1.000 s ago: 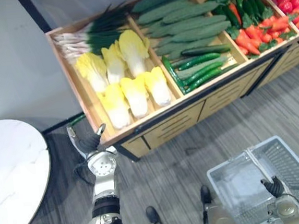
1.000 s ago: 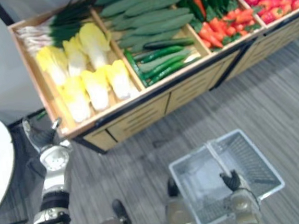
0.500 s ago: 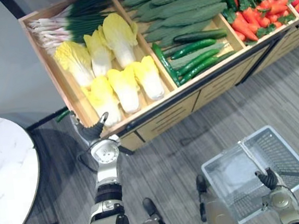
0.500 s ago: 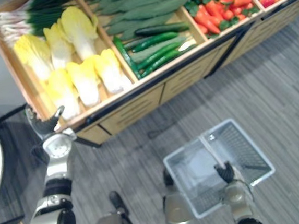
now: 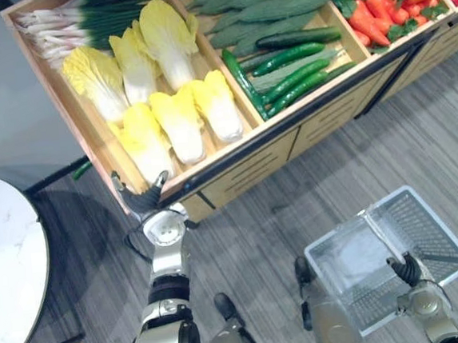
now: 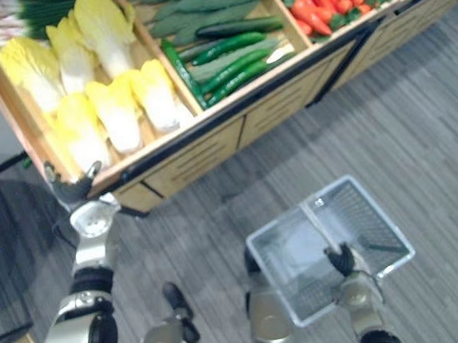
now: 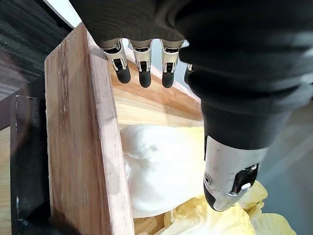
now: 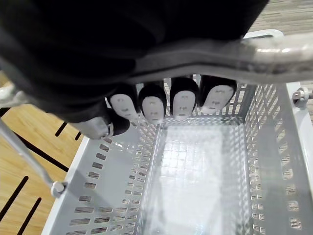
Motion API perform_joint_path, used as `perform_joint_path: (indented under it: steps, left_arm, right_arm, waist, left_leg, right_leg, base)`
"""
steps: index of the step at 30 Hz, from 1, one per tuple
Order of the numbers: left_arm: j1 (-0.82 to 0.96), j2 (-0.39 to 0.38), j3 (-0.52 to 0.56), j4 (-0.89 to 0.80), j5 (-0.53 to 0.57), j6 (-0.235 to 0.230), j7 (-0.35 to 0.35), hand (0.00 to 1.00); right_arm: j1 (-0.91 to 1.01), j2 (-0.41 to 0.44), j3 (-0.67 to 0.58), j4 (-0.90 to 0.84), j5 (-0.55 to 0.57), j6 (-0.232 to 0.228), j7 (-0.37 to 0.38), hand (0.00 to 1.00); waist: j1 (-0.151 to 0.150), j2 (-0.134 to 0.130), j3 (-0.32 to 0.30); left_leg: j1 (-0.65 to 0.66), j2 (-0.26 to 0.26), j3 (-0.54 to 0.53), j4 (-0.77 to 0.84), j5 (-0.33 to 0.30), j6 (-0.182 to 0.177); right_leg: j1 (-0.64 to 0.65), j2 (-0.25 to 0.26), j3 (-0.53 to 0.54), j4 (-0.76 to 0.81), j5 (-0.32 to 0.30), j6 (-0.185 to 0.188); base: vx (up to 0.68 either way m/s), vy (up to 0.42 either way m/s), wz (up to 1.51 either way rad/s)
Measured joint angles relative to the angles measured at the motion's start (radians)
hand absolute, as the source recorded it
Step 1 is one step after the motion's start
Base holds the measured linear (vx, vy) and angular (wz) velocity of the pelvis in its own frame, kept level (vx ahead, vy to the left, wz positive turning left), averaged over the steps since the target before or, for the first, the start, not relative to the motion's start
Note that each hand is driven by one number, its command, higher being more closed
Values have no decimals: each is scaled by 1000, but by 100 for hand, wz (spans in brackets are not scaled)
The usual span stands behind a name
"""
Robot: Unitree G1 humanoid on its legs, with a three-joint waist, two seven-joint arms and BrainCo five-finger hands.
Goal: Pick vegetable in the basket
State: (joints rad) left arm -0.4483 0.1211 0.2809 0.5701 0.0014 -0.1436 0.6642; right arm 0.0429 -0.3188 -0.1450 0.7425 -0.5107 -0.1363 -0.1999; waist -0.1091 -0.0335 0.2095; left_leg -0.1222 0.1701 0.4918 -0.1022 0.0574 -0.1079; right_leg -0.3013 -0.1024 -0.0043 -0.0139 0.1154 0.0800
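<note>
Six pale cabbages (image 5: 178, 124) lie in the stand's left wooden bin (image 5: 49, 83); I see my left hand (image 5: 142, 201) at its near front corner.

Right eye view: the grey basket (image 6: 361, 216) hangs over the floor (image 6: 419, 147), my right hand (image 6: 343, 259) on its handle (image 6: 320, 226).

Left wrist view: fingers (image 7: 143, 73) straight and apart above the bin's rim, one cabbage's white base just past them.

Right wrist view: fingers (image 8: 151, 105) clamped round the handle.

Silver-grey arms (image 5: 169, 261), dark ribbed wrist covers (image 7: 234, 73), silver fingers (image 7: 142, 61) with dark tips.
</note>
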Motion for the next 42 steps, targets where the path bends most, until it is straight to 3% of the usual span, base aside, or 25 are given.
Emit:
perform_joint_path:
  steps: [26, 42]
  left_arm:
    - [-200, 56, 41, 213, -36, 7, 39, 0]
    - [-270, 117, 37, 344, 99, 105, -14, 0]
  right_arm:
    - [-49, 2, 39, 22, 0, -2, -31, 100]
    - [-93, 1, 85, 23, 2, -11, -33, 100]
  waist:
    - [-8, -11, 25]
    - [-23, -10, 25]
  left_leg:
    - [-32, -2, -6, 0, 11, 5]
    - [-26, -1, 16, 1, 11, 4]
  right_leg:
    - [-28, -3, 1, -4, 6, 0]
    - [-30, -8, 11, -5, 6, 0]
  base:
    - [3, -2, 0]
    - [1, 0, -2]
